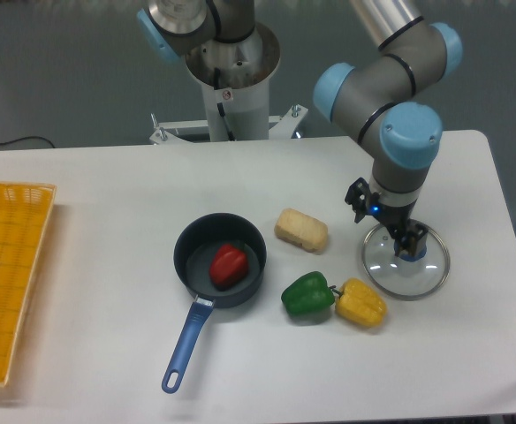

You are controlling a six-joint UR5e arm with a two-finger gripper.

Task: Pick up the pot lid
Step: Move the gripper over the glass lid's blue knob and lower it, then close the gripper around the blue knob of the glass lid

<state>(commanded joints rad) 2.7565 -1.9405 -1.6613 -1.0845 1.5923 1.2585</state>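
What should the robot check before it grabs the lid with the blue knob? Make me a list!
1. Gripper open: ok, its fingers are spread apart.
2. Nothing already in its grip: ok, no object shows held between the fingers.
3. Lid knob side up: ok, the blue knob faces upward.
4. Knob lined up between the fingers: cannot tell, one finger covers part of it in this view.
5. Fingers low enough to grab the knob: cannot tell, one camera doesn't settle the height.
6. Yellow pepper not touching the lid: cannot tell, it lies very close to the rim.
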